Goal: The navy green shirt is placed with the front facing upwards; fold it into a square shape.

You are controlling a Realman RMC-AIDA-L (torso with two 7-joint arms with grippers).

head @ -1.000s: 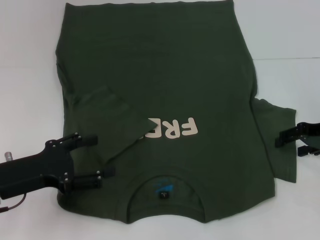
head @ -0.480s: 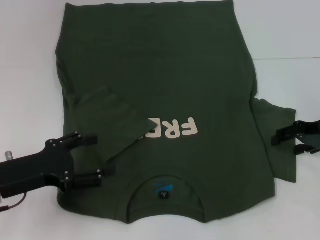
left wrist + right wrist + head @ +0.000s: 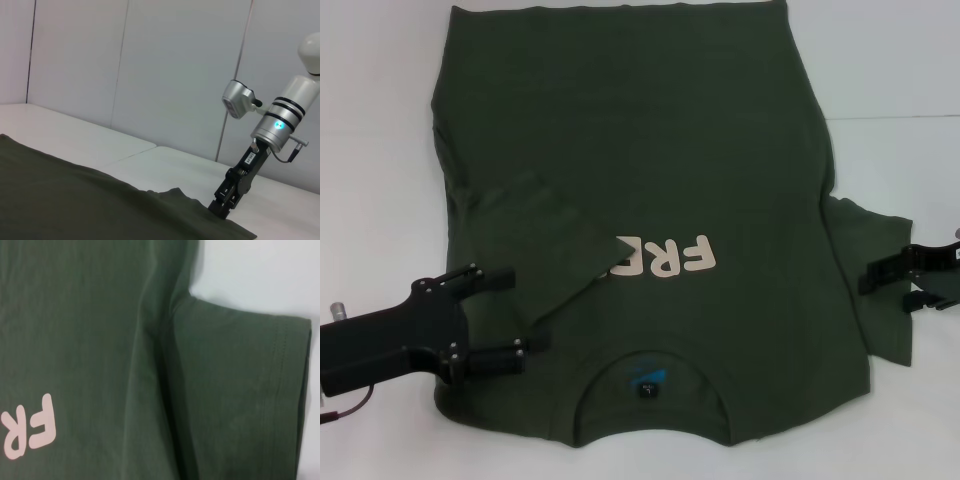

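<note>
The navy green shirt (image 3: 650, 150) lies front up on the white table, with its collar (image 3: 650, 398) and small blue label (image 3: 648, 378) nearest me. Its left sleeve (image 3: 535, 235) is folded in over the chest and hides part of the off-white print (image 3: 670, 258). My left gripper (image 3: 505, 315) is open, well above the shirt's near left shoulder. My right gripper (image 3: 895, 287) is open over the outspread right sleeve (image 3: 865, 235). The right wrist view shows that sleeve (image 3: 240, 385) flat, and the print (image 3: 30, 432). The left wrist view shows the shirt (image 3: 75, 205) and the right gripper (image 3: 222, 207) at its far edge.
The white table (image 3: 370, 150) extends past the shirt on both sides, with a seam line on the right (image 3: 900, 118). Pale wall panels (image 3: 175, 75) stand behind the table. A cable (image 3: 340, 410) hangs by my left arm.
My right gripper has moved a little to the left, further in over the right sleeve. The left gripper and the shirt have not moved.
</note>
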